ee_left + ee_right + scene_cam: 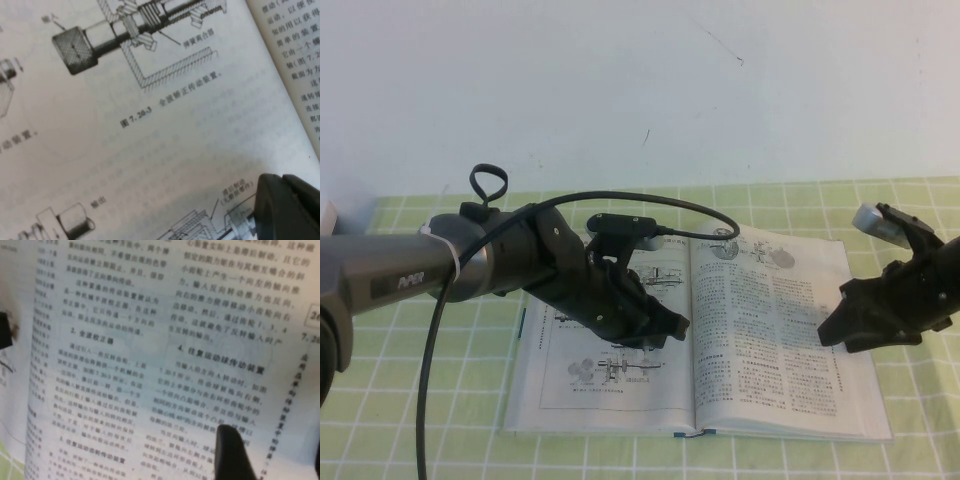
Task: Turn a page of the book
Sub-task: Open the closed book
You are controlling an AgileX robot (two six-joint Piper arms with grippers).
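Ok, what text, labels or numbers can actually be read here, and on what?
"PiPER": on the left arm's grey link.
"图 7. 20-3": caption under a diagram, left page of the book.
"4." and "2.": section numbers, right page.
Body text on both pages: too small or blurred to read.

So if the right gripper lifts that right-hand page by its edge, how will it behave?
Probably floppy: the page looks like one thin leaf. It's bound at the book's spine, so it should swing over, not slide. Right gripper, open beside the edge; left gripper rests on the left page.

Left gripper hiding pt of the book left-page diagrams; text blurred.
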